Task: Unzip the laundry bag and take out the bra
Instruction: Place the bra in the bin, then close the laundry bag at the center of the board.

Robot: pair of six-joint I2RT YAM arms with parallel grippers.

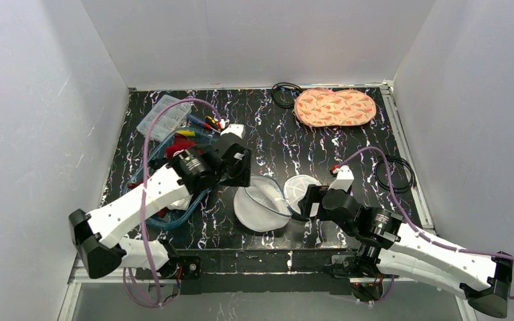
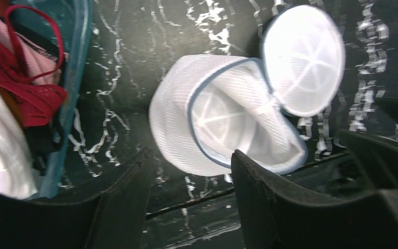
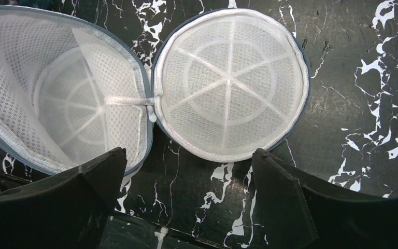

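The white mesh laundry bag (image 1: 261, 204) lies unzipped near the table's front middle. Its round lid (image 1: 300, 186) is flipped flat to the right and hangs on by a short strip. In the right wrist view the bag's body (image 3: 57, 98) and lid (image 3: 230, 83) show only white mesh, with no bra inside. My left gripper (image 1: 237, 175) hovers just left of the bag, open and holding nothing (image 2: 190, 155). The bag (image 2: 228, 124) lies beyond its fingertips. My right gripper (image 1: 301, 200) stands wide open (image 3: 187, 155) just before the lid, touching nothing.
A teal basket (image 1: 194, 204) at the left holds red and pink garments (image 2: 31, 93). A peach patterned two-cup piece (image 1: 334, 107) lies at the back right. A clear plastic box (image 1: 164, 114) sits at the back left, and black cable loops (image 1: 395, 175) lie at the right edge.
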